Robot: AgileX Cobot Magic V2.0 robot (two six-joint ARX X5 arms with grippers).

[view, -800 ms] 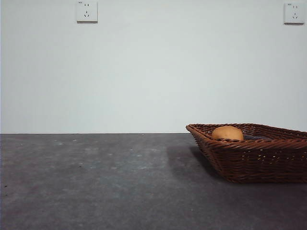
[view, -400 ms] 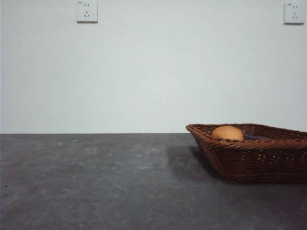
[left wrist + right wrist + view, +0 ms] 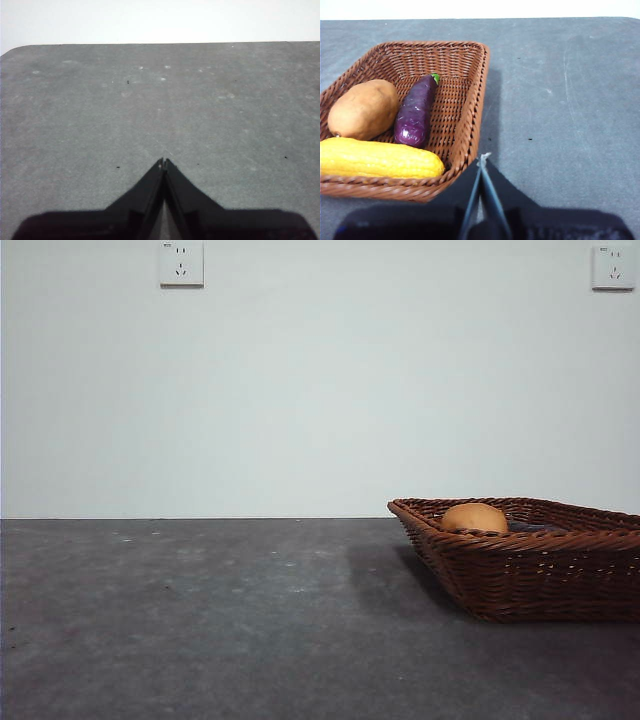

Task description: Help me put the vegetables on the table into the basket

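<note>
The brown wicker basket [image 3: 460, 115] holds all three vegetables in the right wrist view: a yellow corn cob [image 3: 377, 159], an orange-brown potato [image 3: 364, 109] and a purple eggplant [image 3: 416, 111] with a green stem. My right gripper [image 3: 483, 160] is shut and empty, just outside the basket's rim. In the front view the basket [image 3: 530, 575] stands at the right on the table [image 3: 220, 620], with only the potato [image 3: 474, 518] showing over its rim. My left gripper [image 3: 164, 162] is shut and empty above bare table [image 3: 160, 100].
Two wall sockets [image 3: 181, 263] [image 3: 612, 267] sit high on the white wall behind. The table's far edge [image 3: 150, 44] with a rounded corner shows in the left wrist view.
</note>
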